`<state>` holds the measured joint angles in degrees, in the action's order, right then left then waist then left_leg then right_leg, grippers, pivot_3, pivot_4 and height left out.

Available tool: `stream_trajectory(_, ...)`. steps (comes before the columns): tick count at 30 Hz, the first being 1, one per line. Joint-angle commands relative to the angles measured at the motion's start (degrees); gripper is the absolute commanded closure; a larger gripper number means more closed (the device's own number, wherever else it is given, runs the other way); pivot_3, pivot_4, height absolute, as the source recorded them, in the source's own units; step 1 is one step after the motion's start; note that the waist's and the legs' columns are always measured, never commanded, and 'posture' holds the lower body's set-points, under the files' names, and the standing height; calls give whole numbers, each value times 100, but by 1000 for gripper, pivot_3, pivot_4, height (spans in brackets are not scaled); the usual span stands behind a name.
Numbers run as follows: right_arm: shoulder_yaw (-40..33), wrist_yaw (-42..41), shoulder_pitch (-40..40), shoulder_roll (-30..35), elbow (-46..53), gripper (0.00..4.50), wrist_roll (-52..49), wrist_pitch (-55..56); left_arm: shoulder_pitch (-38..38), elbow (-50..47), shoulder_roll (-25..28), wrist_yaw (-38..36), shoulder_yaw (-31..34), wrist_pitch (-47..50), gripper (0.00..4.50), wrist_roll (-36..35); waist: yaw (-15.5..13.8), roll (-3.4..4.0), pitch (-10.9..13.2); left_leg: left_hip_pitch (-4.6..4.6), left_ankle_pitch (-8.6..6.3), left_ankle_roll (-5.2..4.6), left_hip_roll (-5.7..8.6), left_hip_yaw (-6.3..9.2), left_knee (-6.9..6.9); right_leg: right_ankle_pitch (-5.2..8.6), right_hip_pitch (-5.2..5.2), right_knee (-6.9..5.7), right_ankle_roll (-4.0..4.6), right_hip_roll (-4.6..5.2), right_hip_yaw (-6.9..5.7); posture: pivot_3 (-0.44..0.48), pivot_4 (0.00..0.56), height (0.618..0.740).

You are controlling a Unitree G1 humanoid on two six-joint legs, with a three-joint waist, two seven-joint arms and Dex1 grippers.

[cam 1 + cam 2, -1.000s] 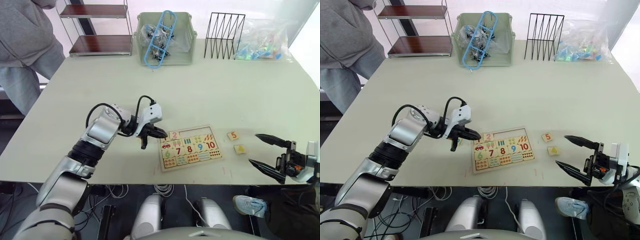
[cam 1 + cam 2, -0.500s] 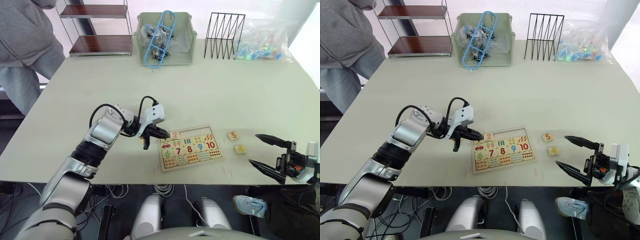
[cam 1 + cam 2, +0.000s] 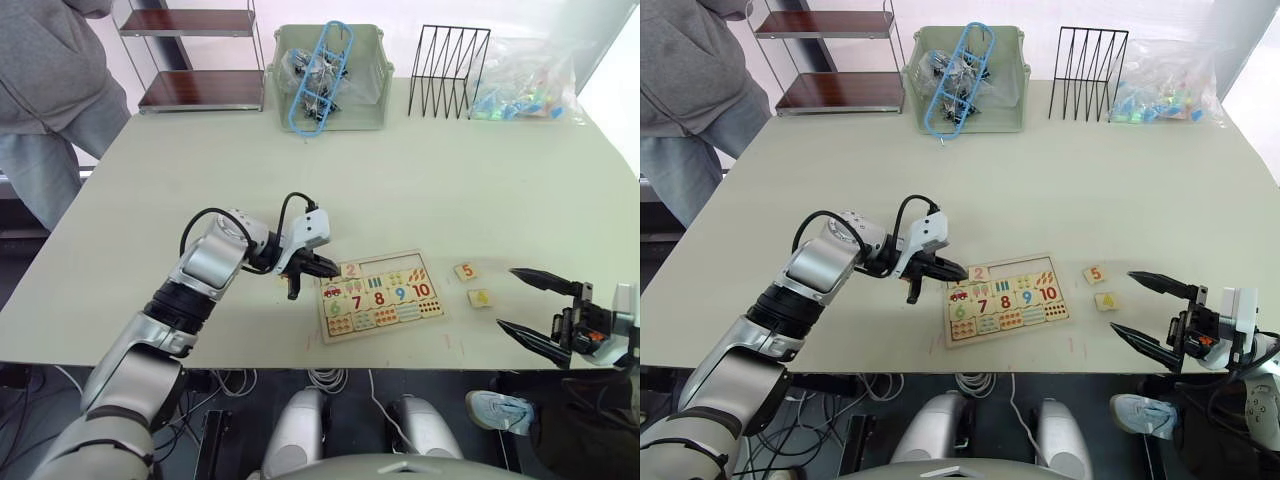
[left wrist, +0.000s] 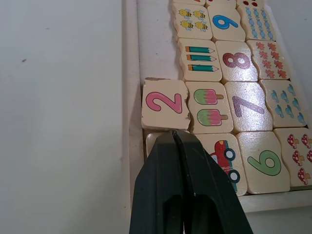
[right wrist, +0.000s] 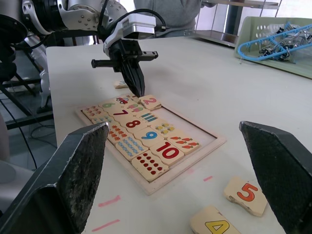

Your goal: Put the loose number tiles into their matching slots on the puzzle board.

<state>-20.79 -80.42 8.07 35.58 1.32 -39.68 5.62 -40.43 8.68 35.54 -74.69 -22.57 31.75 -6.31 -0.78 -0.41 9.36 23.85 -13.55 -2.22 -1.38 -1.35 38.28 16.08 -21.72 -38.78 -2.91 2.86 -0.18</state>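
Left end effector [image 4: 178, 139] pressed together at the puzzle board [image 3: 380, 296] beside tile 2 [image 4: 165, 103] (half-seated, frame centre). Right end effector [image 3: 532, 304] spread, lower right; tiles 5 [image 3: 465, 271] and 4 [image 3: 480, 297] lie loose on worktop [image 3: 400, 190]. Green basket [image 3: 325, 76], wire rack [image 3: 450, 57] upper edge.

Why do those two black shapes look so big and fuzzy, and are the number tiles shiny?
Right wrist view: the right end effector's fingers sit close to the lens, so they blur. Left wrist view: gloss glints on the 7 tile.

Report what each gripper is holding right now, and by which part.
Nothing is held. The left gripper is shut and empty, its tip at the board's edge beside the 2 tile. The right gripper hangs open, clear of the 5 tile.
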Motion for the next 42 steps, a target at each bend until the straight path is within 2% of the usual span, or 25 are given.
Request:
stream_trajectory(1, -177, 21, -2, 68, 175, 0, -95, 34, -69, -87, -10, -46, -15, 1, 4438, 2, 0, 0, 0, 0, 0, 0, 0, 0, 0, 0, 0, 0, 0, 0, 0, 0, 150, 740)
stream_trajectory(42, -134, 140, -33, 73, 348, 0, -87, -58, 2, -182, -23, -89, 71, -38, 4438, -74, 0, 0, 0, 0, 0, 0, 0, 0, 0, 0, 0, 0, 0, 0, 0, 0, 150, 740)
